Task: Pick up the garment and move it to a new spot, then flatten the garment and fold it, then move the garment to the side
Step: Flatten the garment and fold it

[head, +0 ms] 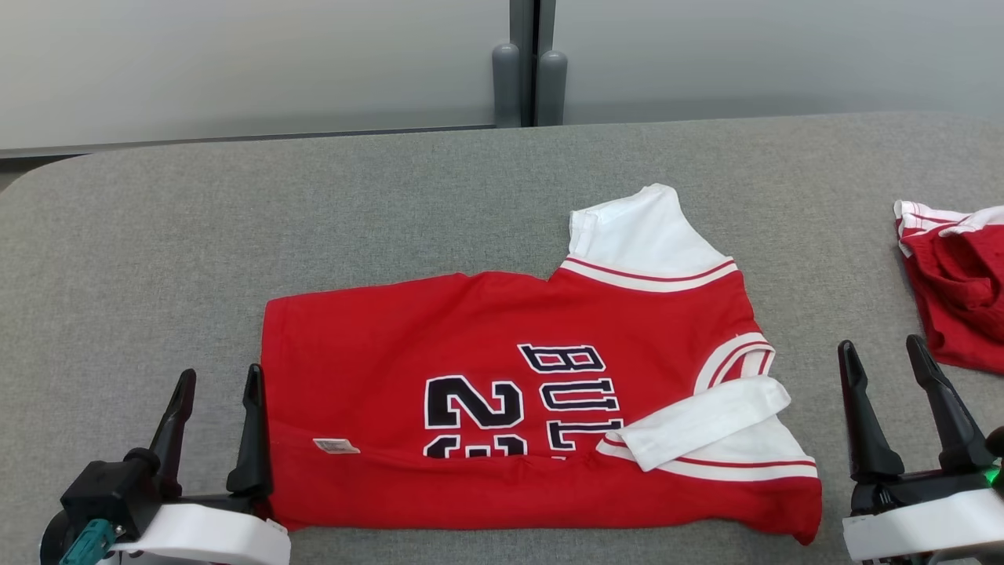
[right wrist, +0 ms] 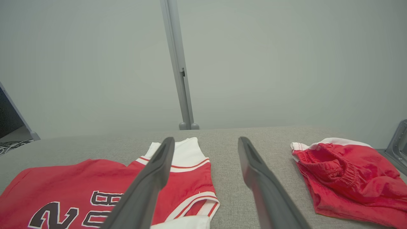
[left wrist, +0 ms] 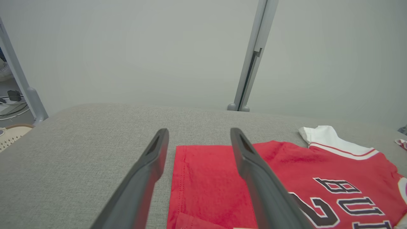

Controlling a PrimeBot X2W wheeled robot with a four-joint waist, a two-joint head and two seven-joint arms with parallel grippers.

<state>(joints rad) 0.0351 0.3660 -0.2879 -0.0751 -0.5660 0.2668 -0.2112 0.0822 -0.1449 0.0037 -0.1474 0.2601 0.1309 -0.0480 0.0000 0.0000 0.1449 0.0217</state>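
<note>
Closest in, the left gripper (head: 220, 373) and right gripper (head: 880, 343) are seen at the near edge of the grey table (head: 235, 220). Both have their fingers spread wide and nothing is held. Between them the red jersey (head: 471, 329) is laid out mid-table, hem to the left and neck end to the right. Its near long edge looks to be turned up over the number, with the near sleeve (head: 706, 424) tucked across it, so the fold is judged to be partway done, fwiw.

The far sleeve (head: 643, 231) sticks out toward the far side, and that's probably what should be dealt with next. The far edge would best be pinched near the hem and the shoulder together, lifted low, and laid toward the near side so both ends are brought over evenly. Whether the left gripper's inner finger touches the hem can't be told, so a drag on the cloth should be watched for. A second red garment (head: 961, 290) at the right is best left alone.
</note>
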